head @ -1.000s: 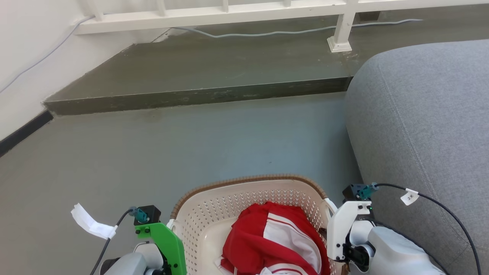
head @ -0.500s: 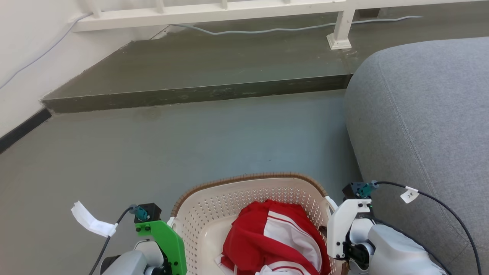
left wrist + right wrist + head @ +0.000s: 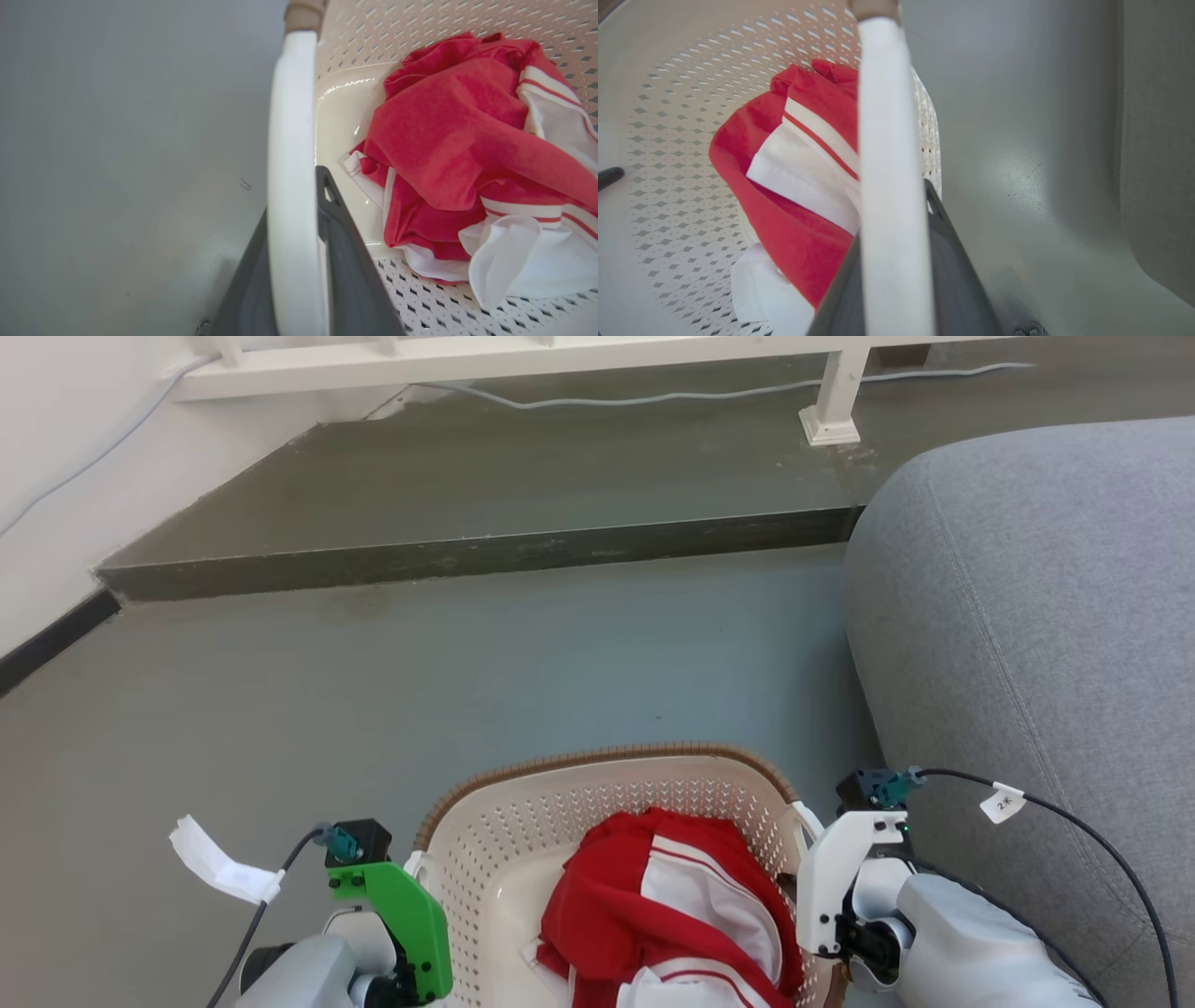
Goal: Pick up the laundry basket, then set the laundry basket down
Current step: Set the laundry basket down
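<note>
The laundry basket [image 3: 607, 767], cream with perforated walls and a brown woven-look rim, is at the bottom centre of the head view, between my two arms. A crumpled red and white garment [image 3: 672, 905] lies in it. In the left wrist view my left gripper [image 3: 294, 196] is shut on the basket's white left handle [image 3: 289, 116]. My right gripper [image 3: 894, 210] is shut on the white right handle [image 3: 882, 116] in the right wrist view. The dark fingers pinch each handle from both sides. I cannot tell whether the basket touches the floor.
A grey sofa [image 3: 1027, 616] stands close beside my right arm. Ahead, a raised step [image 3: 467, 555] crosses the grey floor [image 3: 373, 691], with a white railing post [image 3: 831, 420] and a cable on it. A white wall runs along the left.
The whole head view has shifted up a little, so the camera moved. Both grippers keep the same hold on the handles, and the basket stays put between them.
</note>
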Available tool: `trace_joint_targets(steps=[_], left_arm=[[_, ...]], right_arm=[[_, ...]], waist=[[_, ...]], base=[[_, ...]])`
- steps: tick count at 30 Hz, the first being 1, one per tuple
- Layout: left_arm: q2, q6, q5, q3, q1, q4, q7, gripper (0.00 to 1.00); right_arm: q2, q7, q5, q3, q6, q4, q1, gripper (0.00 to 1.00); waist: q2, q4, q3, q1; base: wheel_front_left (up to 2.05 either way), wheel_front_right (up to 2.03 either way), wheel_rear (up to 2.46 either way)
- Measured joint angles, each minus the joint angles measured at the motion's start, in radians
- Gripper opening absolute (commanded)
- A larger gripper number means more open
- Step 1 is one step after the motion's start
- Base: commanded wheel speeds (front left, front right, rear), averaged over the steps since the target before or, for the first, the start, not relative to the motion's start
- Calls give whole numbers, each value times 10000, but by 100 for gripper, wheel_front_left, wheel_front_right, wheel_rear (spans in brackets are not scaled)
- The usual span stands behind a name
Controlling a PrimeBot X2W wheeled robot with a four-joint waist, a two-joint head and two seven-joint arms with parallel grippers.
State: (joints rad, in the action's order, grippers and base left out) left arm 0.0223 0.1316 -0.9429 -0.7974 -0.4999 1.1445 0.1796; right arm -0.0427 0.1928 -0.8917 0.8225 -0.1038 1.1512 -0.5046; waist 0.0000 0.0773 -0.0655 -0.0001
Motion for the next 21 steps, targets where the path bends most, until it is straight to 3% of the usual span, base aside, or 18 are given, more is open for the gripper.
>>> trace_joint_targets(steps=[21], left_arm=[[207, 0, -58, -121, -820, -105, -224, 0]], right_arm=[[10, -351, -169, 136, 0, 10, -802, 0]], waist=[[0, -42, -1006, 0]], base=[[0, 0, 0]])
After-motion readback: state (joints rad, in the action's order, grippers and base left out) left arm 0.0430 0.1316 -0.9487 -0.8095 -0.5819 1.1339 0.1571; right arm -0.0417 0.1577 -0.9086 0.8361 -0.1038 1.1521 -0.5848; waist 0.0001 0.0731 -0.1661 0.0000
